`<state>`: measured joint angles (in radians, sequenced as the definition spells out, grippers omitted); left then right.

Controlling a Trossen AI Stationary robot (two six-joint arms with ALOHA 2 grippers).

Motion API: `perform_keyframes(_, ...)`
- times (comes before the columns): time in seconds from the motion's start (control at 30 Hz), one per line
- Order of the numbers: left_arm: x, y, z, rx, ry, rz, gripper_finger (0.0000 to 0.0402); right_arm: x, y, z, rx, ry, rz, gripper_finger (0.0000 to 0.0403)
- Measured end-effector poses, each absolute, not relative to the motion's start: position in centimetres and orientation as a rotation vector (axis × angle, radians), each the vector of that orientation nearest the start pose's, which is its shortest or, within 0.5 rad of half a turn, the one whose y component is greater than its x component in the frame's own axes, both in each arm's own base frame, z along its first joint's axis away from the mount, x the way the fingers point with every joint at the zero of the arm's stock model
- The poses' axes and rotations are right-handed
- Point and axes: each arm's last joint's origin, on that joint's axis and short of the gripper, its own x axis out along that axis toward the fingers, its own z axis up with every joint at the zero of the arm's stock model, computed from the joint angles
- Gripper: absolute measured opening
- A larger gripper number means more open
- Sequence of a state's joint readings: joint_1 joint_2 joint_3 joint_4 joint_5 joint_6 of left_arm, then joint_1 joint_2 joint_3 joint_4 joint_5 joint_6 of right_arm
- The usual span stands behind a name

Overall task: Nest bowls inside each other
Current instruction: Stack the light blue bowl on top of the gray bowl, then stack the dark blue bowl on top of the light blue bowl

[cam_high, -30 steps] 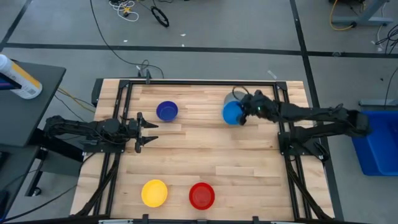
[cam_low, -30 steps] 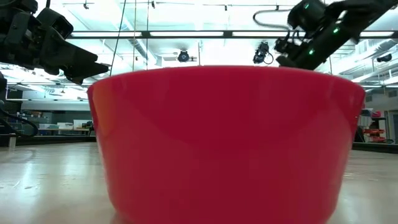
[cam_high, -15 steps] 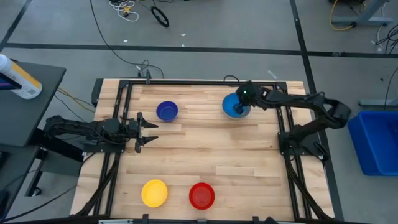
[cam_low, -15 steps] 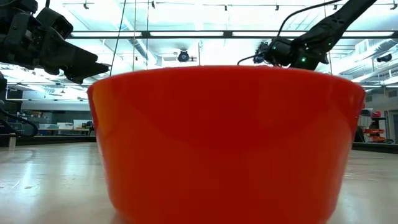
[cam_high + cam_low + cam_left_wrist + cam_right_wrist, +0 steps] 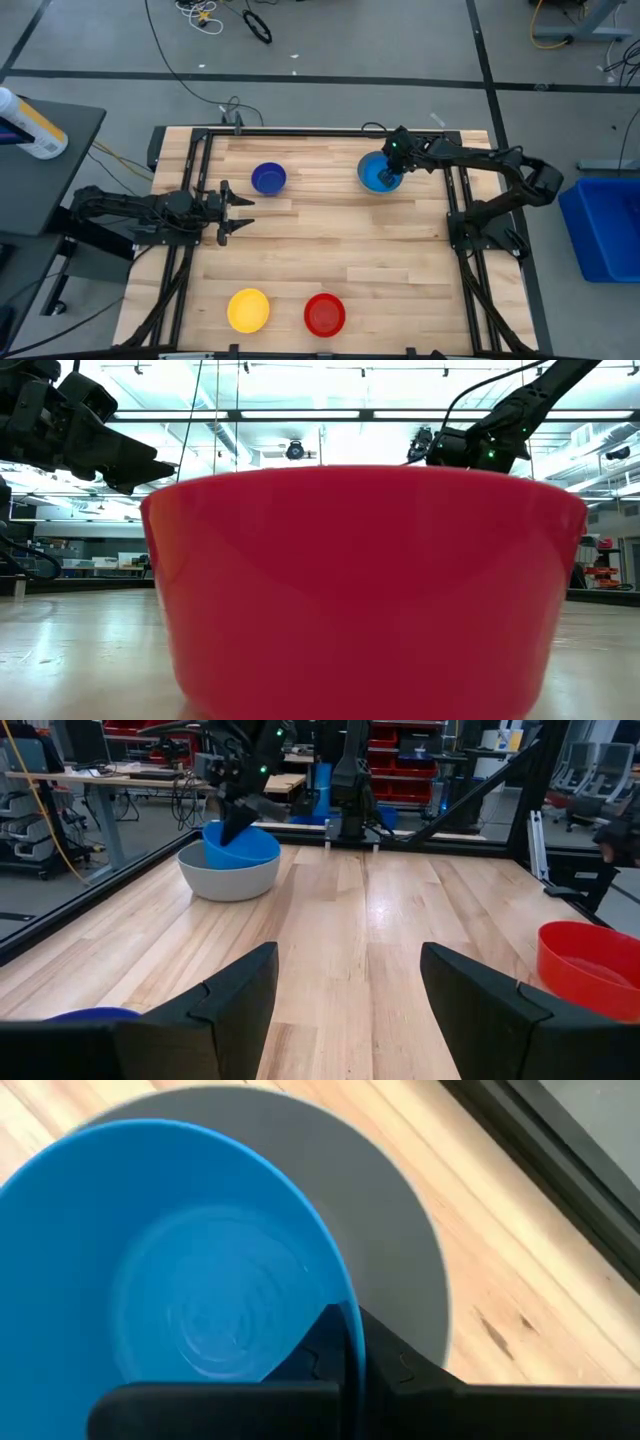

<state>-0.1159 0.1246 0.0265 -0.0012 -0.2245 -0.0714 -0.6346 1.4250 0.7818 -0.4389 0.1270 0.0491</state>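
The left gripper [image 5: 232, 209] waits released at the table's left edge. Near the front lie the yellow bowl [image 5: 248, 309] and red bowl [image 5: 324, 313]; farther, the dark blue bowl [image 5: 268, 178]. Far right, the right gripper [image 5: 392, 174] pinches the light blue bowl [image 5: 375, 173], tilted inside the grey bowl [image 5: 228, 880].

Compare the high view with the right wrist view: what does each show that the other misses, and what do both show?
Only the high view shows the dark blue bowl, yellow bowl, red bowl and the open left tool waiting at the table's left side. Only the right wrist view shows the right tool pinching the light blue bowl's rim and the grey bowl beneath it. Both show the light blue bowl and the wooden table.
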Motion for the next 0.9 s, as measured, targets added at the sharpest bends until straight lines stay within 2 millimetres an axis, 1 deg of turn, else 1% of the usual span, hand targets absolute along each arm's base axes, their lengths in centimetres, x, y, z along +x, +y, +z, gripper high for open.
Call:
perform_keyframes(0.1,10.3,-0.6,16.3,-0.056,0.094,0.112,0.0255,20.7,-15.7,18.1,0.321,1.049,-0.704,0.0027)
perform_keyframes(0.37,10.3,-0.6,16.2,-0.058,0.095,0.105,0.0255,20.8,-15.7,18.1,0.329,1.034,-0.682,0.0125)
perform_keyframes(0.5,10.3,-0.6,16.2,-0.058,0.095,0.104,0.0255,21.2,-15.9,18.4,0.277,0.987,-0.743,0.0161)
perform_keyframes(0.6,10.3,-0.6,16.2,-0.053,0.095,0.105,0.0255,22.2,-15.7,18.9,0.218,0.905,-0.724,0.0180)
perform_keyframes(0.7,10.3,-0.5,16.2,-0.050,0.095,0.116,0.0255,23.7,-15.4,20.1,0.214,0.777,-0.616,0.0192)
perform_keyframes(0.77,10.3,-0.5,16.2,-0.049,0.094,0.124,0.0255,24.7,-15.1,21.2,0.231,0.695,-0.529,0.0196)
perform_keyframes(0.9,10.3,-0.4,16.3,-0.048,0.083,0.173,0.0255,26.6,-13.7,23.1,0.242,0.607,-0.403,0.0196)
